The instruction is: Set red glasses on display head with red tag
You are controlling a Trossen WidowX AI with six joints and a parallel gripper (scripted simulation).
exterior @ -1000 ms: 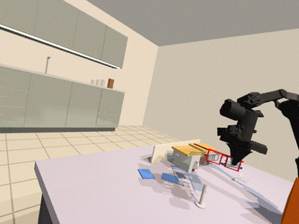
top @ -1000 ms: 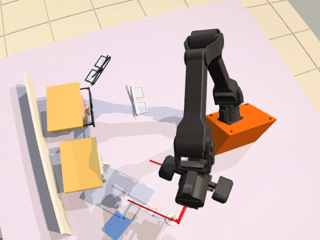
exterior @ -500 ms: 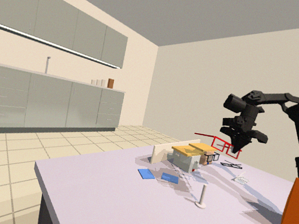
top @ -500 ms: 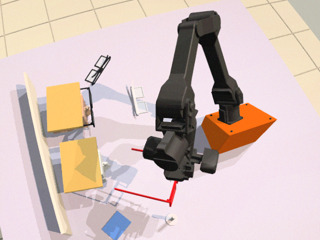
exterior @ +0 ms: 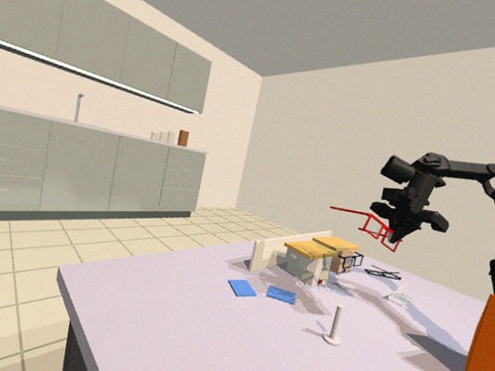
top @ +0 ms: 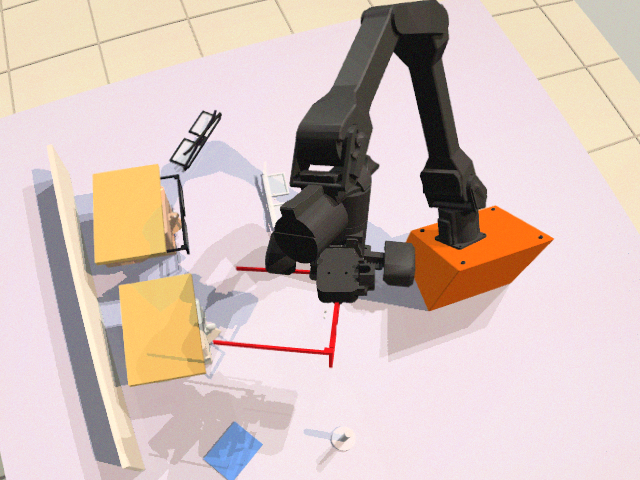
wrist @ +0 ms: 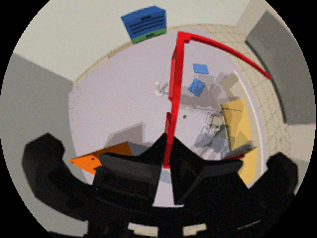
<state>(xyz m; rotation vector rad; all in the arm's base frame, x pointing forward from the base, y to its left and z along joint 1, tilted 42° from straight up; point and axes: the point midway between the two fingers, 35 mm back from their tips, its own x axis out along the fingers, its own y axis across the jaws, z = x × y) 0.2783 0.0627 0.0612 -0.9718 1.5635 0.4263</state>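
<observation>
My gripper (exterior: 393, 239) (wrist: 166, 135) is shut on the red glasses (top: 333, 330) (exterior: 369, 215) (wrist: 176, 74), at one end of their front frame. They hang high above the table, temples open and pointing toward the heads. In the top view the fingertips are hidden under the gripper body. The display head with the red tag (exterior: 321, 281) is the pale grey one under a flat yellow top (top: 162, 330) (wrist: 238, 119), lower than the glasses and apart from them. The other head (top: 171, 222) (exterior: 340, 264), tan with a blue tag, wears black glasses (top: 181, 206) (exterior: 348, 261).
A cream board (top: 93, 320) (exterior: 266, 254) stands behind the heads. Folded black glasses (top: 195, 140) and white glasses (top: 268, 198) lie on the table. Blue pieces (top: 232, 451) (exterior: 242, 287) and a white peg stand (top: 342, 439) (exterior: 336, 321) are nearer the side. The orange base block (top: 485, 279) carries the arm.
</observation>
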